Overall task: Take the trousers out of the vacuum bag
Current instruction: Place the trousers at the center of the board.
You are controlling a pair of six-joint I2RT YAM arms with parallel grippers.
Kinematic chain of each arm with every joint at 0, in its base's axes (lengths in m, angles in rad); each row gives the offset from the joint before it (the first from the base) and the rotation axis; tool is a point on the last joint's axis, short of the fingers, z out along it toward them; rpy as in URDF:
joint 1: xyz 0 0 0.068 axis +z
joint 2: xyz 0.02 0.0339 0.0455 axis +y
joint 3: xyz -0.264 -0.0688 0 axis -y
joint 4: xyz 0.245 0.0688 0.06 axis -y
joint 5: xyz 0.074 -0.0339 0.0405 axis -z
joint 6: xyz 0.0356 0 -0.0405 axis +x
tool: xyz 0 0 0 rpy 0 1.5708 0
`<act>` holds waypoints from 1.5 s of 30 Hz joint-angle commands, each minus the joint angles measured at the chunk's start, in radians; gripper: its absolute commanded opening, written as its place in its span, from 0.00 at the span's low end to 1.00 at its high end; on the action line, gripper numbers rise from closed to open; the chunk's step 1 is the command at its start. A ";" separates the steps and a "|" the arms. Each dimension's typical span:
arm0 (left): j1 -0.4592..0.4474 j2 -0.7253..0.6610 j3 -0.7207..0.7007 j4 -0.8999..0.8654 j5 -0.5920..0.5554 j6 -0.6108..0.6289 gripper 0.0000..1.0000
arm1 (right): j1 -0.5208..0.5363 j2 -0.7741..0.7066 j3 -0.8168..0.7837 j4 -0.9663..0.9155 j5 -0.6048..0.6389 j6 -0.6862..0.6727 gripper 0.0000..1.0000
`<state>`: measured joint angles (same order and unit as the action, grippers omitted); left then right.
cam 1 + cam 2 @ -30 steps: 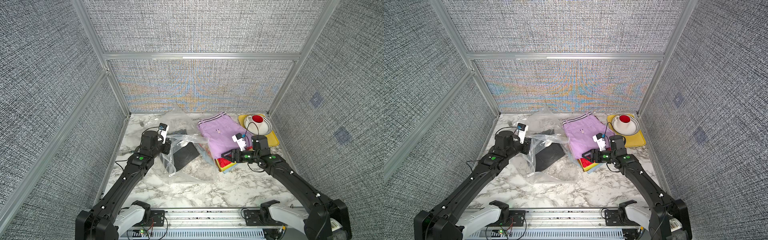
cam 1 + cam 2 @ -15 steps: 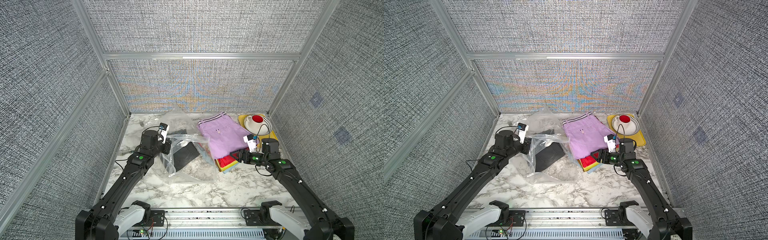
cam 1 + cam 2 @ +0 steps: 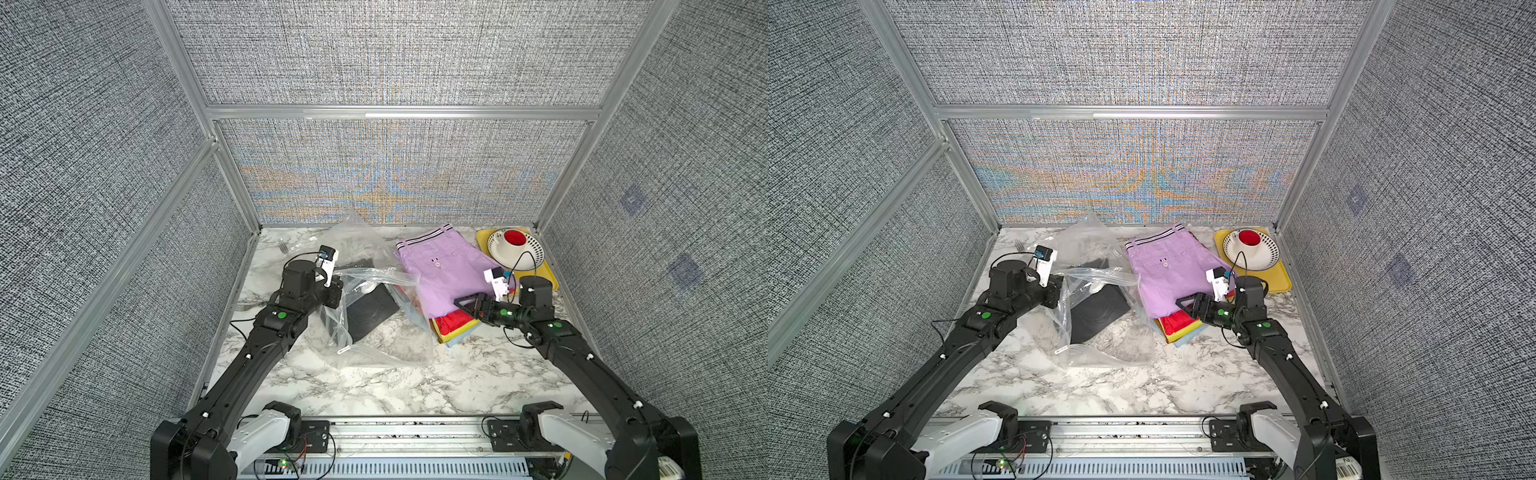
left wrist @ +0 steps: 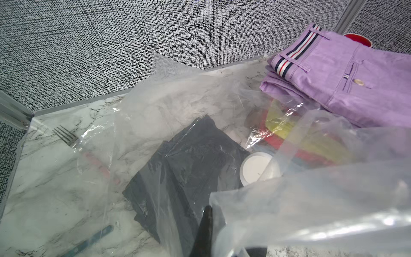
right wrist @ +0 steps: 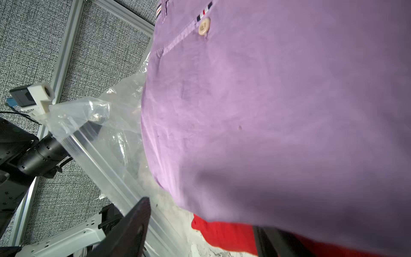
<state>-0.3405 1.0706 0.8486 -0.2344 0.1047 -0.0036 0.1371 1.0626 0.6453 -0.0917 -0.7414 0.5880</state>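
Observation:
The vacuum bag (image 3: 376, 347) lies crumpled in the middle of the marble table, with its white valve (image 4: 258, 170) showing. Dark grey denim trousers (image 3: 370, 309) lie inside it. My left gripper (image 3: 334, 291) is shut on the bag's raised edge (image 4: 289, 211), and plastic drapes over its jaws (image 4: 208, 213). To the right is a stack of trousers: lilac (image 3: 444, 274) on top, with red (image 3: 453, 322), yellow and light blue beneath. The plastic overlaps the stack's left side. My right gripper (image 3: 465, 305) stands open at the stack's near right corner. The red cloth (image 5: 224, 235) lies between its fingers.
A yellow tray (image 3: 550, 278) at the back right holds a white bowl (image 3: 515, 249) with something red in it, close behind my right wrist. A fork (image 3: 283, 246) lies at the back left by the wall. Grey walls enclose three sides.
My right gripper drew back to the right, opened wider, then came forward again to the stack's corner. The left arm and the bag have stayed put.

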 commanded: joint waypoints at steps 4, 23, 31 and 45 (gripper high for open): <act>0.000 -0.026 -0.002 0.008 -0.006 0.002 0.00 | -0.006 0.048 0.027 0.039 0.068 0.051 0.42; 0.000 -0.018 0.004 0.004 0.006 0.004 0.00 | -0.133 -0.007 0.069 -0.130 0.012 -0.012 0.00; 0.000 -0.004 0.010 0.004 0.018 0.003 0.00 | -0.133 -0.018 0.006 -0.229 0.084 -0.086 0.27; 0.000 0.041 0.079 -0.009 0.080 0.022 0.00 | -0.085 -0.153 0.339 -0.521 0.263 -0.279 0.57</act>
<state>-0.3405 1.1069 0.9058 -0.2604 0.1505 0.0002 0.0265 0.9230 0.9520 -0.5770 -0.4488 0.3687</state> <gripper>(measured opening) 0.049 0.565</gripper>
